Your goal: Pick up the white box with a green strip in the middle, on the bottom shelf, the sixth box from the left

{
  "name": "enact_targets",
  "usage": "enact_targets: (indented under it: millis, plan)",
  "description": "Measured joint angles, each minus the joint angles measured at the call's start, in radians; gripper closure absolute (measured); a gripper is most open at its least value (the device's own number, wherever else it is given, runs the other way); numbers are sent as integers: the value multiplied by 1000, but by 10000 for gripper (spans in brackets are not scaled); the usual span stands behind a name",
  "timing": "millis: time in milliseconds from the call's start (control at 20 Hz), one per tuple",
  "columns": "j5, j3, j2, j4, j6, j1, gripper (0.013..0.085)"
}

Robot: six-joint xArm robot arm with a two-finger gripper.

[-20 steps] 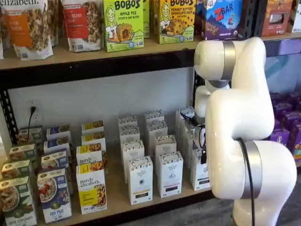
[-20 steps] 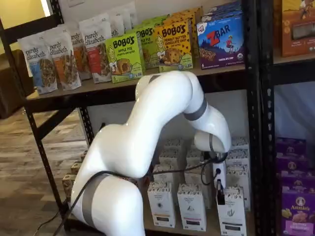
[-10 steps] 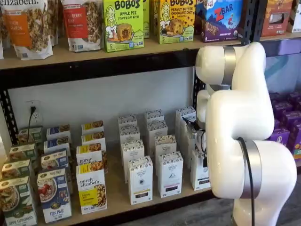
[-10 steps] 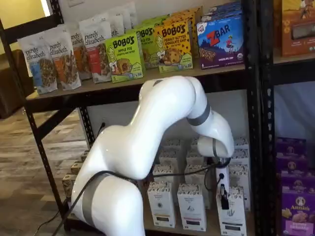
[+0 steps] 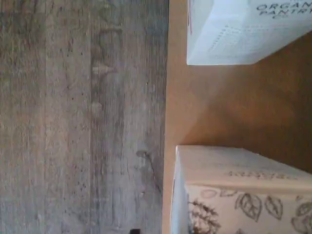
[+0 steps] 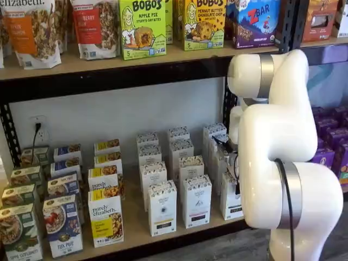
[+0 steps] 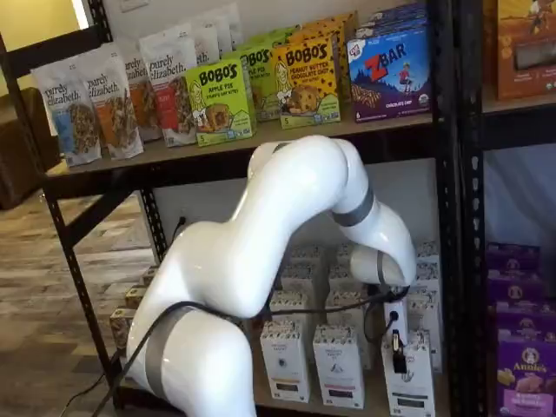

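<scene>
The white box (image 7: 410, 389) stands at the front of the bottom shelf (image 6: 136, 228), at the right end of the white cartons. In both shelf views my gripper (image 7: 398, 354) hangs at its upper front, a black finger against the patterned top band. Only that finger shows, side-on, so whether the jaws are open or closed on the box cannot be told. The arm covers only part of the white box (image 6: 230, 202). The wrist view looks down on the tan shelf board (image 5: 234, 107), its front edge, a leaf-patterned carton top (image 5: 243, 195) and a white carton (image 5: 243, 34).
More white cartons (image 6: 196, 201) stand in rows just left of the target, then yellow-and-white boxes (image 6: 106, 217). A black upright (image 7: 447, 217) rises close on the right, with purple boxes (image 7: 521, 373) beyond it. Snack boxes (image 6: 142, 27) fill the upper shelf. Wood floor (image 5: 83, 117) lies below.
The wrist and gripper have sunk a little and shifted right, closer onto the top of the white box. The boxes have not moved.
</scene>
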Motion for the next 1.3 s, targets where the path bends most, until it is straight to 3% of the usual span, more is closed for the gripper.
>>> enact_targets:
  millis: [200,550,900,1300]
  plan:
    - [2,1,-2,-4,1,-3,330]
    - [-5,2,-3,-8,5,-2,330]
    - [-4,8,-9,13,-10,1,490]
    - [-37,81,-53,-49,46,2,490]
